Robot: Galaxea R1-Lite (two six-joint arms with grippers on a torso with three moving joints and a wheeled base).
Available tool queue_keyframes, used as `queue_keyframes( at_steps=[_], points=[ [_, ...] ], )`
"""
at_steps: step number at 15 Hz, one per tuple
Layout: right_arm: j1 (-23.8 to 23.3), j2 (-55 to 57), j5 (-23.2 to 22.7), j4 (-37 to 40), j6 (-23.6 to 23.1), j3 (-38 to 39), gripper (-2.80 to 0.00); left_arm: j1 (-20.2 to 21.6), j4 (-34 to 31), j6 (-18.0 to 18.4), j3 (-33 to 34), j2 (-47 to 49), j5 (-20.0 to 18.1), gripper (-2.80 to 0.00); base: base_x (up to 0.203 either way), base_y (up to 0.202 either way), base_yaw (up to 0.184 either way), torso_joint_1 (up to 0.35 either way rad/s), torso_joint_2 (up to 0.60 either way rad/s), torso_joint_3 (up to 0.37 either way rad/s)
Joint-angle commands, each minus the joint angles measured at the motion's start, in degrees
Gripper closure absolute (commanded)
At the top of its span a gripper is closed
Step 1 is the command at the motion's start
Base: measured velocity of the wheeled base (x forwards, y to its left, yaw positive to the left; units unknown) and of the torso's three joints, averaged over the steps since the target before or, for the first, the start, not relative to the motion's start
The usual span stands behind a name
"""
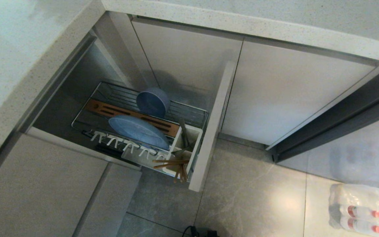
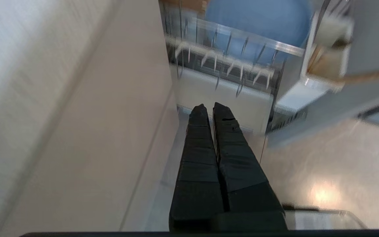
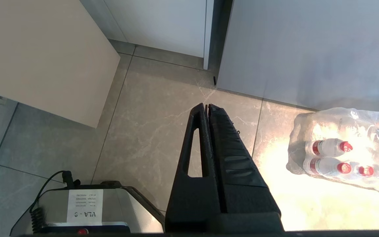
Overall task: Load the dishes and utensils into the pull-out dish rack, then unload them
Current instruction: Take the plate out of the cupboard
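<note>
Rack (image 1: 189, 115) pulled out from the cabinet under the worktop (image 1: 28, 59), front panel (image 1: 211, 131) on its outer end.

Loaded:
- plate (image 1: 137, 130) tilted on edge against the white prongs (image 1: 127, 146), along the near side of the rack
- bowl (image 1: 152, 101) on its side behind the wooden strip (image 1: 110, 110), toward the far wire wall
- chopsticks (image 1: 173, 163) in the caddy (image 1: 192, 135) by the front panel, ends sticking out over its near edge
- fork (image 1: 183, 131) upright in the same caddy, farther back than the chopsticks

Left tool (image 2: 209, 107): jaws closed, fingers pressed together, nothing held. It's outside the rack on the near side, tips pointing at the rack's lower edge under the prongs, not touching it as far as the left wrist view shows. Plate is beyond and above the tips, behind the prongs; caddy with chopsticks off to one side, apart from the tool. That view is motion-blurred.

Right tool (image 3: 206, 106): jaws closed, empty, over the tiled floor (image 3: 150, 125), well away from the rack. Wrapped pack of bottles (image 3: 344, 154) on the floor off to its side, a cabinet door (image 3: 38, 56) on the other.

Neither arm visible in the head view.
</note>
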State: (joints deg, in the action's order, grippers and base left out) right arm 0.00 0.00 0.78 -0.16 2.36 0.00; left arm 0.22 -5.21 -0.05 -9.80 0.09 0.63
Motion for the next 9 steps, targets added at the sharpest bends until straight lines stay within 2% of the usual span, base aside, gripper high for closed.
queue_keyframes(
  at_steps=[1, 4, 9],
  points=[
    [0.00, 0.09, 0.01, -0.02, 0.01, 0.00, 0.00, 0.00, 1.13, 0.09, 3.43, -0.26, 0.14, 0.00, 0.000, 0.000, 0.000, 0.000, 0.00, 0.000],
    [0.00, 0.09, 0.01, -0.02, 0.01, 0.00, 0.00, 0.03, 10.10, 1.54, 9.88, -0.25, 0.35, 0.00, 0.000, 0.000, 0.000, 0.000, 0.00, 0.000],
    [0.00, 0.09, 0.01, -0.02, 0.01, 0.00, 0.00, 0.04, 5.73, 1.06, 9.89, -0.21, -0.19, 0.00, 0.000, 0.000, 0.000, 0.000, 0.00, 0.000]
  ],
)
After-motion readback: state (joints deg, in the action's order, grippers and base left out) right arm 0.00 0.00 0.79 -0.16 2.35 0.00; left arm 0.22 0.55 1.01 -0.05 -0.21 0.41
